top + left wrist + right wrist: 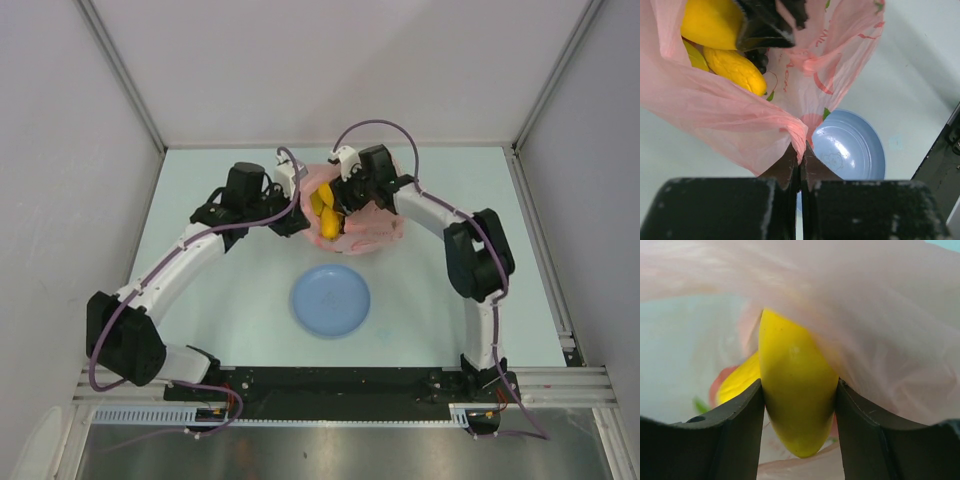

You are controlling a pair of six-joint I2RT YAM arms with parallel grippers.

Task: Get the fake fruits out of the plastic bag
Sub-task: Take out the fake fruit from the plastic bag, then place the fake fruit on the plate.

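The pink plastic bag (372, 228) lies at the table's far middle with its mouth held open. My left gripper (296, 205) is shut on the bag's rim (799, 134) on its left side. My right gripper (343, 196) reaches into the bag from the right side and is shut on a smooth yellow oval fruit (796, 385), which also shows in the left wrist view (710, 22). A second, bumpy yellow fruit (735, 69) lies inside the bag beside it (740, 380). Something dark (758, 59) lies behind them. Other fruits are hidden by the bag.
A round light blue plate (331, 300) lies on the table in front of the bag, between the two arms; it also shows in the left wrist view (850, 147). White walls enclose the table on three sides.
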